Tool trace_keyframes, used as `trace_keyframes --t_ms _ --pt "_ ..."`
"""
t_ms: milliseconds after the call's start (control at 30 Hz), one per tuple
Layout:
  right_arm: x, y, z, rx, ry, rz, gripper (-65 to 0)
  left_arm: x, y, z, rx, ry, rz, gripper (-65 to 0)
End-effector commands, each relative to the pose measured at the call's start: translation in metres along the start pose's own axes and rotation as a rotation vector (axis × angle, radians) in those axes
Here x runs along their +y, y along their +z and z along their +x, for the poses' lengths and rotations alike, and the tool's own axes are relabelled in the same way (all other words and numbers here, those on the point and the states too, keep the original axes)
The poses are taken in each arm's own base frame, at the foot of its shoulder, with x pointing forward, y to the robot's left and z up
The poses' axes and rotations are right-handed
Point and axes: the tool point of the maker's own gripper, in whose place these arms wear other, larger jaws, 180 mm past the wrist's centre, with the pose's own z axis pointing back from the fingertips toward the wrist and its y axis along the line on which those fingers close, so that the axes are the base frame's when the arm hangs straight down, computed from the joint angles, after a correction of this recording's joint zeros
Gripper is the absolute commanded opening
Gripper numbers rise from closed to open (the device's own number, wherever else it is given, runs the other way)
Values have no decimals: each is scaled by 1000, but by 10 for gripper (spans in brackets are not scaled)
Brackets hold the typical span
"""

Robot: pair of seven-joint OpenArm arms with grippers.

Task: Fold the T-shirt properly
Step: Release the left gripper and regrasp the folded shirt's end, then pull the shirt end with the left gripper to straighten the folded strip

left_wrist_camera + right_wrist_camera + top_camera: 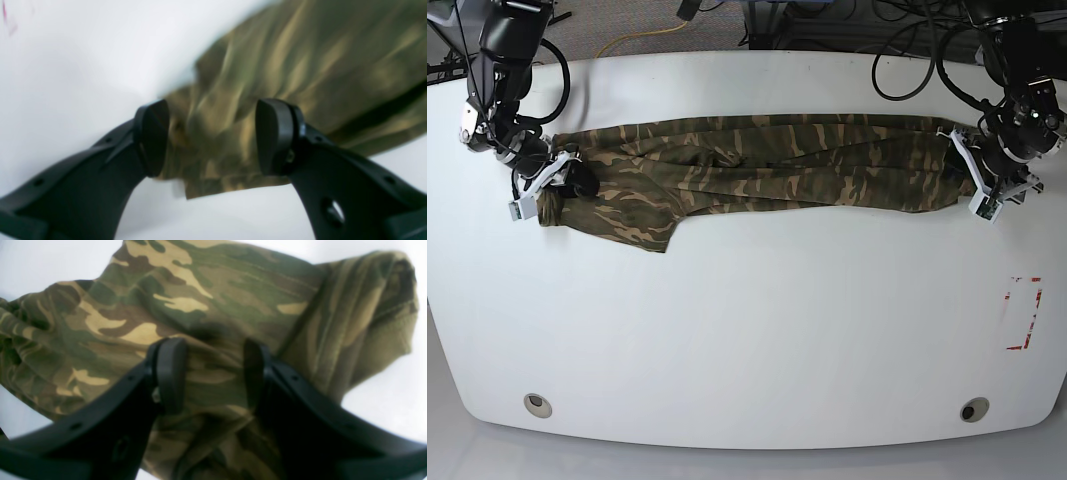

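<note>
The camouflage T-shirt [757,165] lay bunched lengthwise across the white table [747,330]. The right gripper [213,373] pinched cloth at one end; the left gripper [211,136] straddled the other end, jaws spread. Best to tension evenly, avoiding twists.

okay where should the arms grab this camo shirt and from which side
Grip the T-shirt at its two bunched ends. It lies stretched in a long band across the table, so the right gripper would come from its outer end, the left gripper from the opposite end.
</note>
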Motion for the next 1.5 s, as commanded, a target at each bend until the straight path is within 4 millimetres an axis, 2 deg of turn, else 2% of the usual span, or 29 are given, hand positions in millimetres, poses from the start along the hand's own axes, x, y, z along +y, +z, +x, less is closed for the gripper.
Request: trace_keyframes --t_ms 0,100,167,233,367,500,567,733,1067,1267,1333,1467 --pt "-5 4 5 4 17 -22 -387 11 23 22 -56 -54 18 -275" --pt "-4 3 4 6 17 -19 -387 20 41 39 -137 -38 5 -275" --pt "-3 3 5 3 16 -14 -387 38 55 51 -212 16 35 -274" --pt "-3 3 5 3 16 -14 -387 48 58 56 -238 47 57 -272" --pt "-3 3 5 3 16 -14 -387 62 43 65 -246 124 49 -272" --pt "-3 3 5 3 16 -14 -387 76 20 57 -205 209 28 -272" --pt "-3 3 5 3 16 -14 -387 77 5 54 -176 236 3 -272" --pt "-3 3 5 3 16 -14 -387 70 -28 47 -113 255 -49 -272" --pt "-3 2 5 2 16 -14 -387 31 -70 31 -43 244 -176 -272" --pt "-3 3 6 -1 15 -16 -387 24 -75 20 8 207 -175 -272" --pt "-3 3 6 -2 14 -17 -387 16 -77 8 38 200 -189 -274" --pt "-4 3 6 -2 12 -18 -387 8 -79 2 64 181 -207 -276"
